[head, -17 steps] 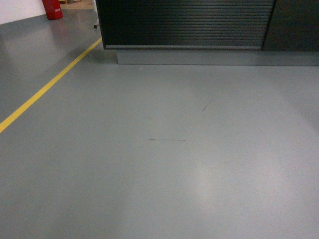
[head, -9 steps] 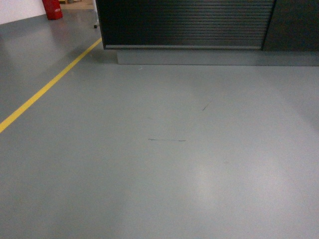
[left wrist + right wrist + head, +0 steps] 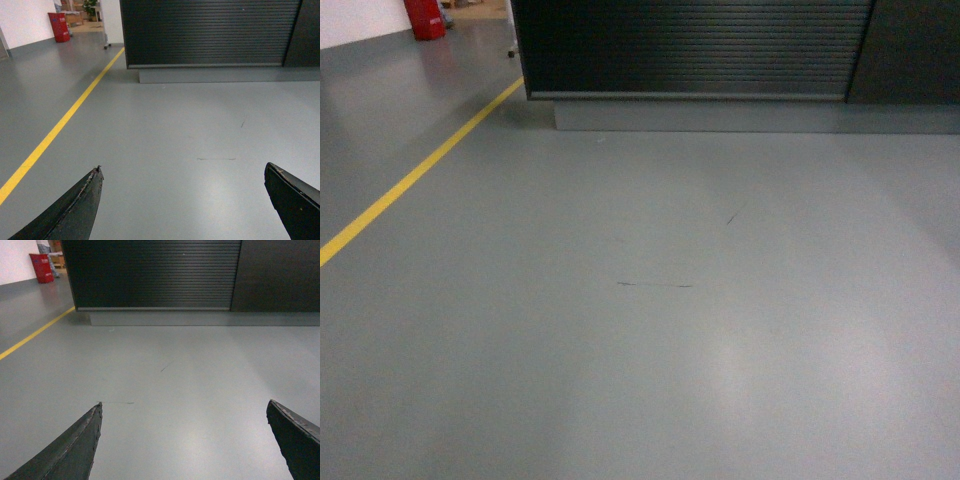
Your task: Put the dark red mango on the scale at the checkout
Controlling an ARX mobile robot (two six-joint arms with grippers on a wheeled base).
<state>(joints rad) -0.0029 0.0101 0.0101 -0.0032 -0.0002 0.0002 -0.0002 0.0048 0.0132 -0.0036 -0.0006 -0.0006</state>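
Approach leg: counter ahead across bare grey floor, only ribbed front showing; mango, scale out of sight. Left gripper and right gripper fingers spread, empty. Roll straight, stay right of yellow line

Bare grey glossy floor stretches open ahead to the black ribbed checkout front, which walls off the far edge on its grey plinth. A yellow painted floor line crosses the floor's left side.
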